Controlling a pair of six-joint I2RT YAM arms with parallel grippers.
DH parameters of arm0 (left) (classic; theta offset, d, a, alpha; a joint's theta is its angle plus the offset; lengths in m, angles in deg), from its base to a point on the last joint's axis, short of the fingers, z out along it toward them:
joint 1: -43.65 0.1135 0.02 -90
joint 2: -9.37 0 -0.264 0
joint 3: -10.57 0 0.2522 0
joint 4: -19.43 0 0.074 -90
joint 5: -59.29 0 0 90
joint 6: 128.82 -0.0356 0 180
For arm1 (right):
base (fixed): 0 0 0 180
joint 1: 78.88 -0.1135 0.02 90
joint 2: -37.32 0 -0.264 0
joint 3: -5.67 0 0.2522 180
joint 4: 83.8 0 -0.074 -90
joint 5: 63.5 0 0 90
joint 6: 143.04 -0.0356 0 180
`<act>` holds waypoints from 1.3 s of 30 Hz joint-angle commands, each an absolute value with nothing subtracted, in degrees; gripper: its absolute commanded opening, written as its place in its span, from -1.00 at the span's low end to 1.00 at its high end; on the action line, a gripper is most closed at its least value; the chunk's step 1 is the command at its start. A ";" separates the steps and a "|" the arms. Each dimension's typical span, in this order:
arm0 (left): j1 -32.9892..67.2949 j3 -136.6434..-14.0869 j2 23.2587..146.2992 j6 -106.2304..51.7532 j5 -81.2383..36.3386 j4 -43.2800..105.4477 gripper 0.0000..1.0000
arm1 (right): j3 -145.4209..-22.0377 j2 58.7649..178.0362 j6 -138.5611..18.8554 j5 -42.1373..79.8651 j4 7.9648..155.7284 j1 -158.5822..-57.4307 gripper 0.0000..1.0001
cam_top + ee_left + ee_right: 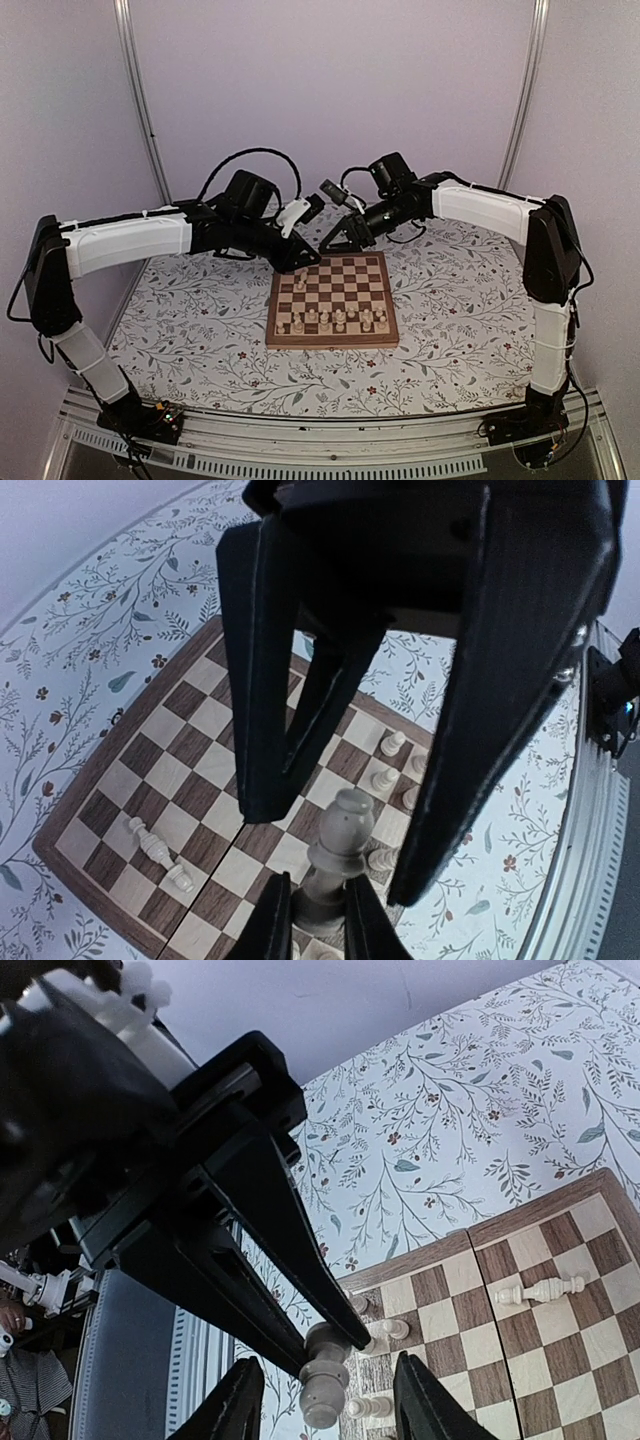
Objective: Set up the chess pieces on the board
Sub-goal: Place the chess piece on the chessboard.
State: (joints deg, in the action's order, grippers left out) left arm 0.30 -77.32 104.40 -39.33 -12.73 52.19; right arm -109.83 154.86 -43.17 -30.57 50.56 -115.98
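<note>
Floral surface (pixel 450 300), and the board (pixel 330 342) sits square in the middle of it. Both my arms meet over its far edge: left arm (pixel 130 245) and right arm (pixel 480 205). A row of chess pieces (pixel 338 320) stands along the near rank.

Left jaws are pinched on one pale piece (pixel 340 845), held up off the board. Right jaws are spread wide and straddle it without touching. Reads to me like a hand-off or regrasp mid-setup. The next move calls for the right jaws to close on the body as the left lets go, then set the piece base-down on its square.

Its long axis runs out in line with the left fingers, rounded head away from them. One toppled piece (pixel 158 852) lies flat on the far squares, needing to be stood up.
</note>
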 commanded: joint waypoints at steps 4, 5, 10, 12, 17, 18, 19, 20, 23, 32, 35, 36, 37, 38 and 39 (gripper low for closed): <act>-0.47 -76.79 103.07 -39.03 -12.60 50.76 -0.72 | -110.84 156.57 -43.72 -32.58 50.20 -116.19 -0.16; -0.47 -77.01 103.26 -39.00 -12.56 50.99 -0.72 | -110.76 156.66 -43.72 -32.87 50.18 -116.23 -0.20; -0.56 -77.12 103.50 -38.98 -12.99 51.16 -0.71 | -110.66 156.89 -43.63 -33.59 50.27 -116.23 -0.49; -0.56 -77.25 103.71 -38.99 -13.03 51.19 -0.68 | -110.66 157.02 -43.63 -33.65 50.27 -116.23 -0.59; -0.64 -78.17 104.60 -39.08 -14.39 53.23 -0.42 | -110.50 156.31 -42.83 -32.40 50.14 -116.23 -0.71; -0.64 -78.43 104.72 -39.58 -15.05 53.83 -0.37 | -110.45 155.90 -42.49 -31.81 49.99 -116.23 -0.71; -0.64 -78.64 104.81 -40.45 -15.90 54.64 -0.32 | -110.41 155.56 -42.10 -31.14 49.71 -116.18 -0.72; -0.64 -78.87 104.73 -41.14 -17.03 55.40 -0.29 | -110.40 154.93 -41.21 -30.24 49.32 -116.14 -0.73; -0.64 -79.83 104.15 -43.18 -21.17 58.09 -0.20 | -109.60 153.03 -39.18 -27.41 48.39 -115.62 -0.74; 1.15 -86.84 104.15 -43.83 -36.01 63.39 -0.07 | -101.99 143.18 -28.92 -16.46 44.39 -114.95 -0.76; 1.33 -90.35 105.50 -42.80 -40.90 64.42 -0.06 | -100.96 141.74 -24.43 -14.90 39.78 -115.00 -0.76; 1.37 -91.43 106.27 -43.14 -41.72 64.86 -0.06 | -100.72 141.45 -23.15 -14.70 38.12 -115.00 -0.76; 1.34 -92.33 107.07 -43.74 -42.67 65.17 -0.06 | -100.35 141.33 -21.12 -14.25 36.55 -115.06 -0.76; 1.37 -92.81 107.73 -44.31 -44.65 65.14 -0.06 | -99.58 141.13 -20.10 -13.36 35.62 -115.16 -0.76; 1.44 -92.75 108.04 -44.61 -46.42 64.44 -0.05 | -98.98 140.98 -19.08 -12.40 35.09 -115.30 -0.76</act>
State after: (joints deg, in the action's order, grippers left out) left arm 0.82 -90.77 105.12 -43.31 -37.98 62.92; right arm -101.46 142.33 -26.32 -16.72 41.60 -115.13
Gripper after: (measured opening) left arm 0.471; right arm 0.126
